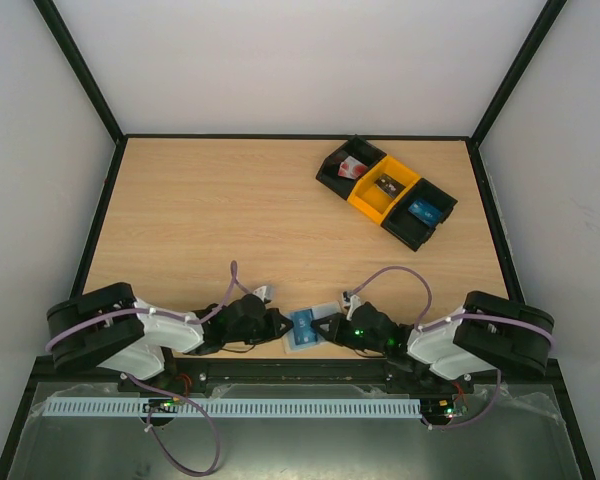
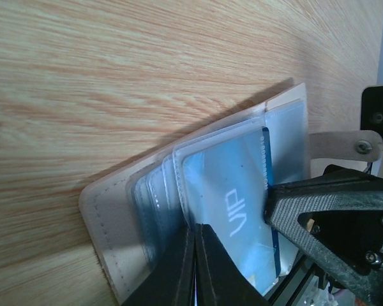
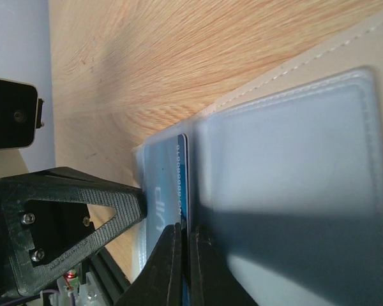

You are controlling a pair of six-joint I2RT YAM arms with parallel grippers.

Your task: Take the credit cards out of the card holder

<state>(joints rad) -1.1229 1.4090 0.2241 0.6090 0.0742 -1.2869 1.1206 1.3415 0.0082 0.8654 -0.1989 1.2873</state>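
Found card holder (image 2: 112, 210) lying at worktop (image 1: 230, 200) near edge. Pinching its floppy sleeve with left tool (image 2: 195, 233), exposed edge of credit card (image 2: 233, 191) with right tool (image 3: 184, 233) (thin, stiff, slick). Expect light pull; keep straight along pocket.

Blues on pale wood-grain table (image 1: 210, 210)
Translucent blue-grey card holder (image 2: 156, 191), cream stitched border; bright-blue credit card (image 2: 233, 204), lettering pale, perhaps white; far right, yellow bin (image 1: 365, 198) between black bins (image 1: 408, 232).
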